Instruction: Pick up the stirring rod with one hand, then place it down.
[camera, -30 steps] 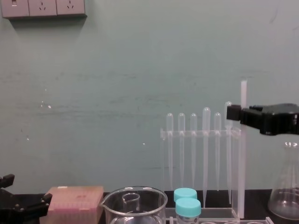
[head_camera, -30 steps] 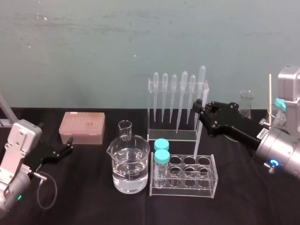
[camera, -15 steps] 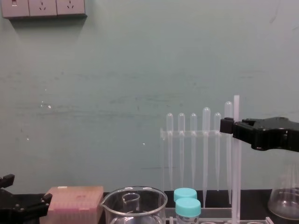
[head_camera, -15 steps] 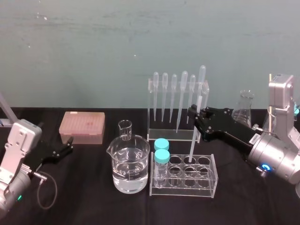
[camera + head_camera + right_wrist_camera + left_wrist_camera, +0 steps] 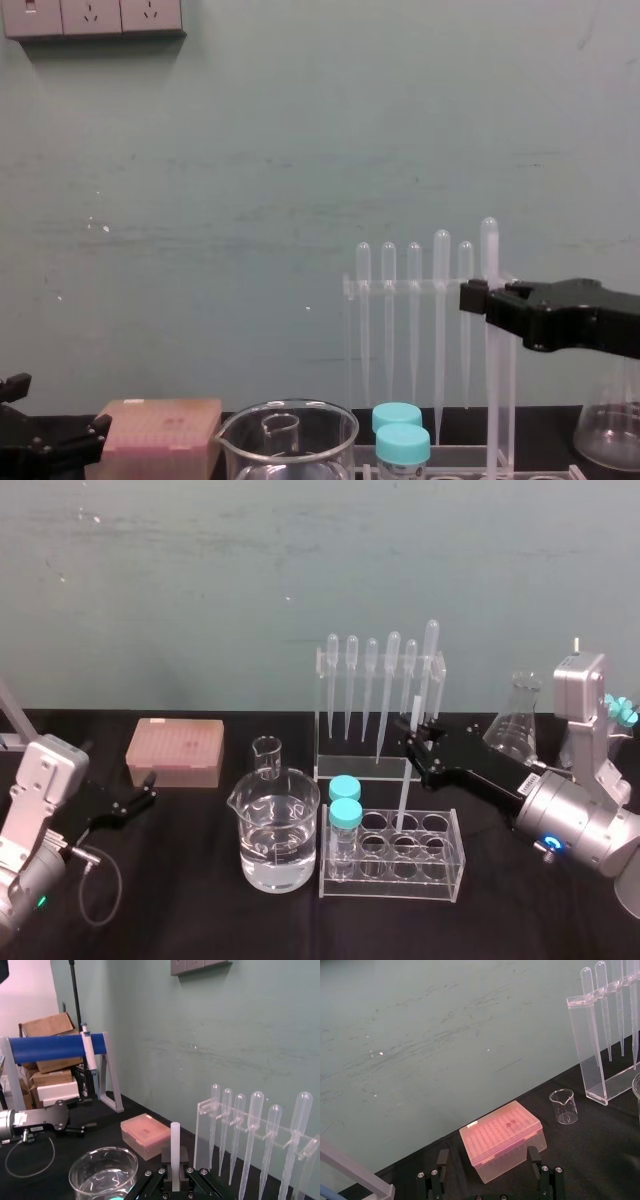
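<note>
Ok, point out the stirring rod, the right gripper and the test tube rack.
stirring rod [image 5: 404, 798], head view, lower shaft below the gripper.
right gripper [image 5: 412, 744], head view, midway between its fingertips, where they clamp the rod.
test tube rack [image 5: 430, 885], head view, clear front wall.

Scuffed pale green wall [image 5: 250, 150] with sockets [image 5: 95, 17], black tabletop [image 5: 200, 910], cardboard boxes [image 5: 47, 1025] beyond
</note>
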